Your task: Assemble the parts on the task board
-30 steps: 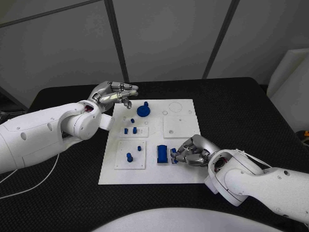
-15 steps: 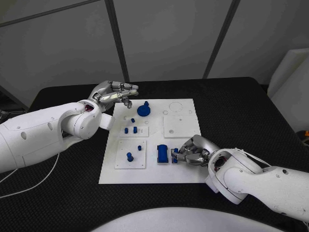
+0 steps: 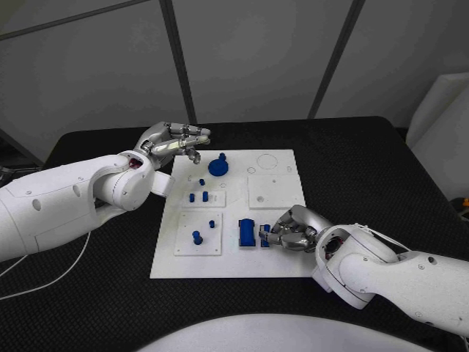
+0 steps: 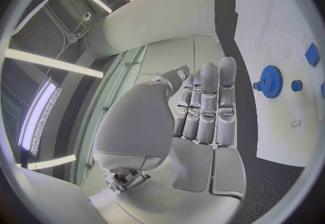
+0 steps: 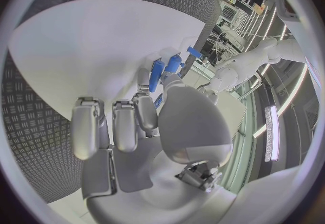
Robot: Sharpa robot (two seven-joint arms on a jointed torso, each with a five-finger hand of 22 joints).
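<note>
The right hand (image 3: 294, 229) is well above the white board (image 3: 272, 264), over its near right part. Just to the side of it, toward the middle of the board, is a small blue piece (image 3: 264, 235), right at the fingertips. A bigger blue block (image 3: 246, 233) stands next to that, a bit further in. Both blue pieces look long from front to back, so they run the same way as the board's long side. The right hand is much nearer to them than the left hand (image 3: 175, 141) is.

The right hand's fingers are curled in close around the small blue piece. It looks like the hand pinches it, but I cannot tell for sure. In the right wrist view, blue pieces (image 5: 166, 68) show just past the fingers (image 5: 125, 123).

The left hand is well apart, off the far left corner of the board, near the blue gear (image 3: 219, 168). Its fingers are held out nearly straight and it holds nothing.
</note>
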